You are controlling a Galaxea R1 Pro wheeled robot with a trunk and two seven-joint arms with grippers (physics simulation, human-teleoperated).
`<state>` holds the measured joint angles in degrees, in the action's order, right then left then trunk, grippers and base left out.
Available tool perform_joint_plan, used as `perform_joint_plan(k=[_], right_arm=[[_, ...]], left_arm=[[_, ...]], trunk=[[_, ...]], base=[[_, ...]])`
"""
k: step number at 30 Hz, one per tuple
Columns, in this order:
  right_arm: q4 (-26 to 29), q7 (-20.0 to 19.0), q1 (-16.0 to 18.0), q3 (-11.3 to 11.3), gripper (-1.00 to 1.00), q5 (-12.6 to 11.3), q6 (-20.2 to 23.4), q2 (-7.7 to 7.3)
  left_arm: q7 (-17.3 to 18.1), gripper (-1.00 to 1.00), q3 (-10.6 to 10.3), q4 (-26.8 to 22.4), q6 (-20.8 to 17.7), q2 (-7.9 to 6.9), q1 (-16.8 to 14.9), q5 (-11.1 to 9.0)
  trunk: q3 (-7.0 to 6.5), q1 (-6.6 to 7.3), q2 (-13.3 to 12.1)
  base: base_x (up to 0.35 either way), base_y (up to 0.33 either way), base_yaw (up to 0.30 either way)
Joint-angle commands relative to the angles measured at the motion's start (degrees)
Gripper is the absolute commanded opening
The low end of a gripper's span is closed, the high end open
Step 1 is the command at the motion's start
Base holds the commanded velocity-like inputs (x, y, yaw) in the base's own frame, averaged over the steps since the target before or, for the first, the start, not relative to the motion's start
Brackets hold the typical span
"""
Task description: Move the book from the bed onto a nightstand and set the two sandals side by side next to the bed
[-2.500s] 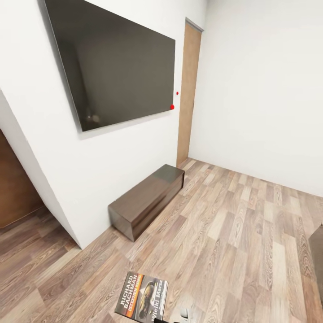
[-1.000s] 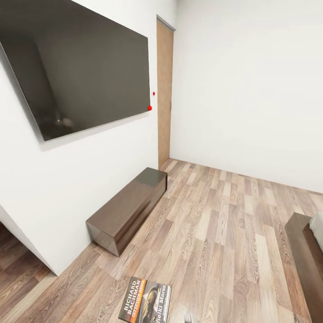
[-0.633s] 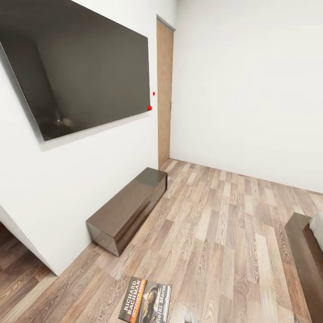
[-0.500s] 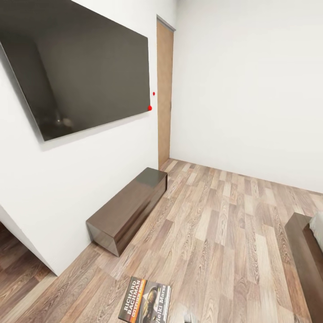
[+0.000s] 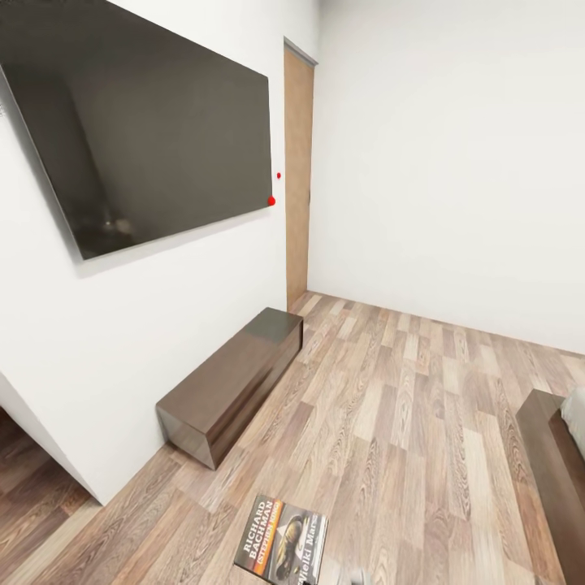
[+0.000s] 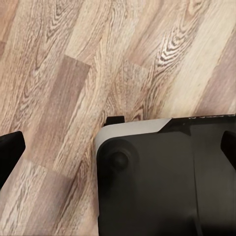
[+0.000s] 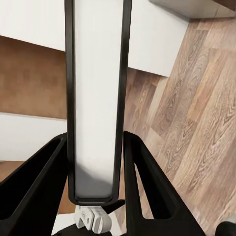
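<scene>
Book (image 5: 282,540): a thin dark paperback with white "Richard Bachman" lettering and an orange band, seen cover-up at the lower edge of the head view, above the floorboards. In the right wrist view it appears edge-on, a pale page block (image 7: 97,98) between dark covers, running away from the camera.

Right gripper (image 7: 96,169): its two black fingers (image 7: 42,182) press against the two covers of the book near its spine end; the jaws are closed on the book.

Left gripper: dark finger ends (image 6: 10,152) sit at the two sides of the left wrist view, wide apart, with nothing between them; the jaws stand open. Beneath them lies a dark part of the robot with a pale grey edge (image 6: 147,187) and, further down, the floor.

Bed (image 5: 556,463): a corner of its dark brown frame enters the head view at the right edge, with a sliver of pale mattress (image 5: 577,418) on top.

Bench cabinet (image 5: 231,382): a long, low, dark brown unit standing on the floor against the left wall; its top is bare and no door or drawer is seen open.

Screen (image 5: 146,130): a large dark panel mounted on the white wall above the cabinet, two small red dots (image 5: 271,200) just beside its lower corner.

Door (image 5: 297,175): a tall tan panel in the far corner.

Floor (image 5: 406,422): wood-grain planks.
</scene>
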<state>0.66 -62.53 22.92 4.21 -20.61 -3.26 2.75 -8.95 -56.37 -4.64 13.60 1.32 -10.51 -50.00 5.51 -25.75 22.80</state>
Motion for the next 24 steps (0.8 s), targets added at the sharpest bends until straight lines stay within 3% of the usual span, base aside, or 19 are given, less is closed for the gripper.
perform_joint_plan(k=[1, 24], right_arm=[[0.0, -0.1, 0.0, 0.5, -1.00, 0.4, -0.3, -0.02], [0.0, -0.1, 0.0, 0.6, -1.00, 0.4, -0.3, -0.07]], left_arm=[[-0.3, 1.00, -0.5, 0.0, 0.1, 0.00, 0.0, -0.3], [-0.3, 1.00, -0.6, 0.0, 0.1, 0.00, 0.0, -0.3]], trunk=[[0.03, -0.04, 0.1], [-1.89, -0.04, 0.1]], base=[[0.000, 0.000, 0.000], [0.000, 0.000, 0.000]])
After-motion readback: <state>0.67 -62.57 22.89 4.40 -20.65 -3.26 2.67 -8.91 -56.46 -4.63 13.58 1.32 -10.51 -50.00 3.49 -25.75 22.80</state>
